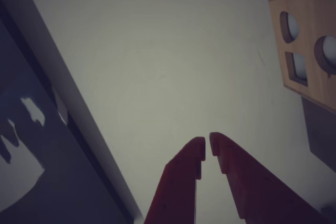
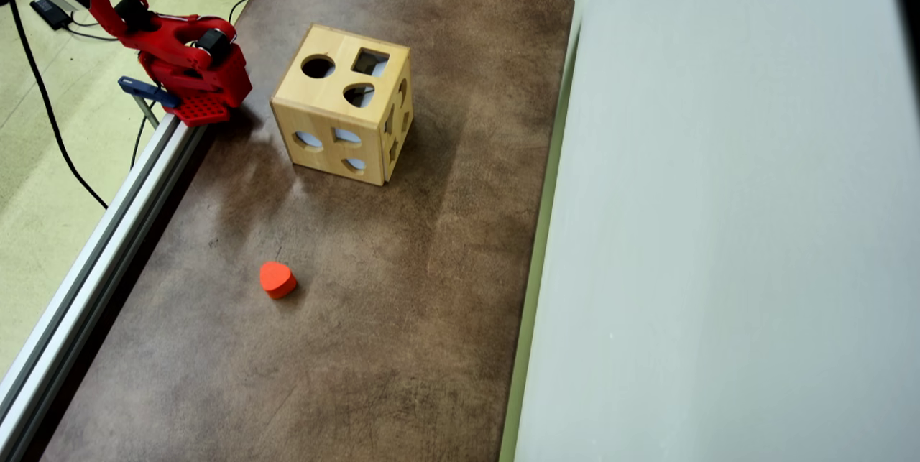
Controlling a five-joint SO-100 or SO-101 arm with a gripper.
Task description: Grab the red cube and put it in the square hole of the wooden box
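You have no sharp-cornered red cube to look at in either view. The only small red-orange piece is a rounded heart-like block (image 2: 277, 279), matte, lying flat on the brown table (image 2: 402, 318), its narrower end toward the lower right of the overhead view. It sits well apart from the wooden box (image 2: 338, 106).

The box is pale, smooth wood with clean edges, turned slightly askew to the table's sides. On its top face the overhead view gives you the square hole (image 2: 370, 62), four straight sides, beside a round hole (image 2: 318, 66) and above a teardrop hole (image 2: 359, 95). More cutouts pierce the side faces.

The table surface is mottled and scuffed, bordered on the left by a ribbed aluminium rail (image 2: 108, 232) and on the right by a plain pale wall (image 2: 719, 232).

The wrist view shows up close what the overhead shows from afar: your gripper (image 1: 208, 145), red plastic, fingertips nearly touching with only a thin slit between them, pinching nothing, aimed at the pale wall. The box appears only at its right edge.

The red arm (image 2: 183, 59) stands folded at the table's upper left corner.
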